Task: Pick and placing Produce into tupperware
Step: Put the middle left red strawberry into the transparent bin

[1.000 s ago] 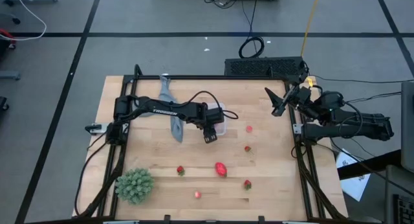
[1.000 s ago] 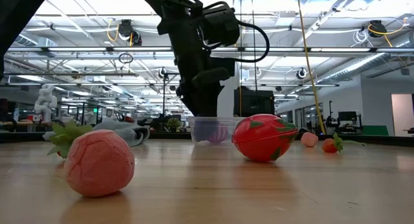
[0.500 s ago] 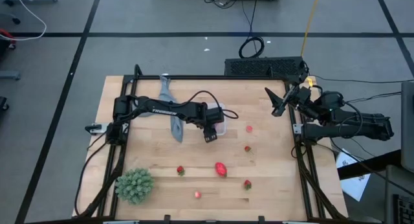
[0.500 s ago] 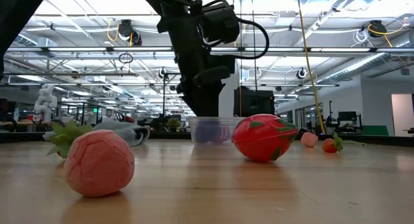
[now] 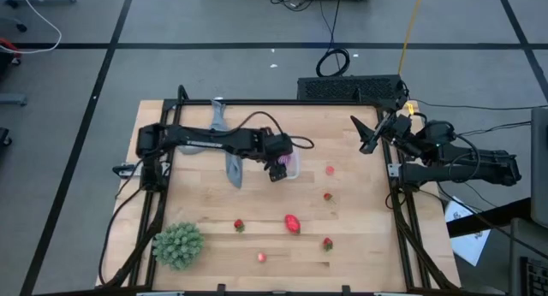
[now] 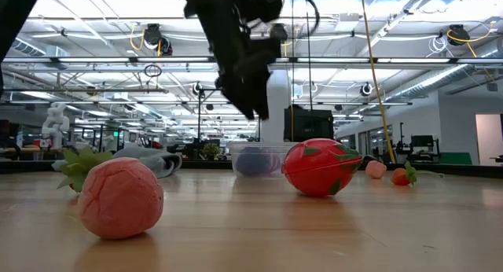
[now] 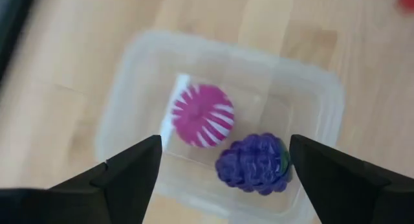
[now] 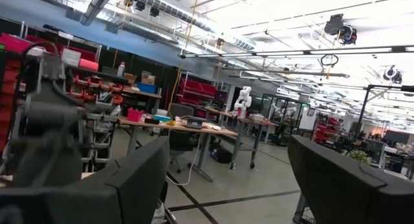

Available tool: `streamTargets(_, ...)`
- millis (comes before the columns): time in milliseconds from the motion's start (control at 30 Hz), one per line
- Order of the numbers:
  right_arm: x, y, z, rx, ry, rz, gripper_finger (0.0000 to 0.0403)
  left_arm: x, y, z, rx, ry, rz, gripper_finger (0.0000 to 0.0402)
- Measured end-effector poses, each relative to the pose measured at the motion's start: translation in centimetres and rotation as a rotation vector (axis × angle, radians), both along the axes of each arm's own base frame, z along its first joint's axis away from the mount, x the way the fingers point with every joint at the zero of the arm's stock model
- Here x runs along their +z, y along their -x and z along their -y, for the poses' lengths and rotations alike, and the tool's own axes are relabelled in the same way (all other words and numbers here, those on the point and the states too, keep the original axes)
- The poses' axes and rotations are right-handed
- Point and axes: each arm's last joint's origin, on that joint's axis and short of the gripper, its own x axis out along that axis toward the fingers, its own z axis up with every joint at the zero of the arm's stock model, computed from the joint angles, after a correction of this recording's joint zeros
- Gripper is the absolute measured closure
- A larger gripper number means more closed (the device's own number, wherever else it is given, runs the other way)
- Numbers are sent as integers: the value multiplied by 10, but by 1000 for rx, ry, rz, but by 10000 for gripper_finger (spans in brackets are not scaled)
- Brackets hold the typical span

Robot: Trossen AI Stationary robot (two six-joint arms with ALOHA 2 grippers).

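- The left gripper (image 5: 277, 170) hangs above the tupperware (image 5: 291, 165) near the middle of the table (image 5: 360, 245), its fingers (image 7: 123, 175) spread wide with nothing between them.
- Inside the clear tupperware (image 7: 317, 114) lie two pieces of produce: a magenta spiky fruit (image 7: 202, 116) and a dark blue-purple fruit (image 7: 253, 164), the two just beside each other.
- From table height, the tupperware (image 6: 255, 157) stands on the wood below the raised left arm, with the purple fruit showing through its wall.
- A larger red-pink fruit (image 5: 293, 223) rests on the near half of the table, well apart from the container.
- Small red berries are scattered around it: one to its left (image 5: 239, 225), one to its right near the table's right side (image 5: 327, 243), one farther back (image 5: 327, 196).
- A pale pink fruit (image 5: 261, 257) lies close to the near edge, and another (image 5: 330, 169) lies right of the container.
- A grey cloth (image 5: 229, 150) lies left of the tupperware, partly under the left arm.
- A green spiky ball (image 5: 178, 245) sits at the near left corner.
- The right gripper (image 5: 370, 135) waits at the far right edge of the table, lifted off the wood, its fingers (image 8: 136, 185) spread and empty.
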Motion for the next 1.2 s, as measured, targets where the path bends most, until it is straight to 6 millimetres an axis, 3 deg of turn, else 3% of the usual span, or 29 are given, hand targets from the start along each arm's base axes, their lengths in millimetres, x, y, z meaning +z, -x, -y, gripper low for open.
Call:
streamTargets(233, -1, 0, 0, -4, 12, -14, 94, 65, 45, 7, 47, 27, 64, 55)
streamTargets(467, -9, -3, -3, 28, -21, -96, 94, 91, 92, 38, 168, 92, -38, 55)
streamTargets(700, -22, -10, -16, 154, -45, -218, 94, 81, 104, 79, 226, 23, -102, 55)
streamTargets(1000, -24, -14, -25, 214, -39, -238, 94, 13, 110, 126, 281, 228, -89, 55)
streamTargets(1200, -23, -14, -25, 218, -51, -217, 94, -10, 122, 143, 265, 266, -118, 55)
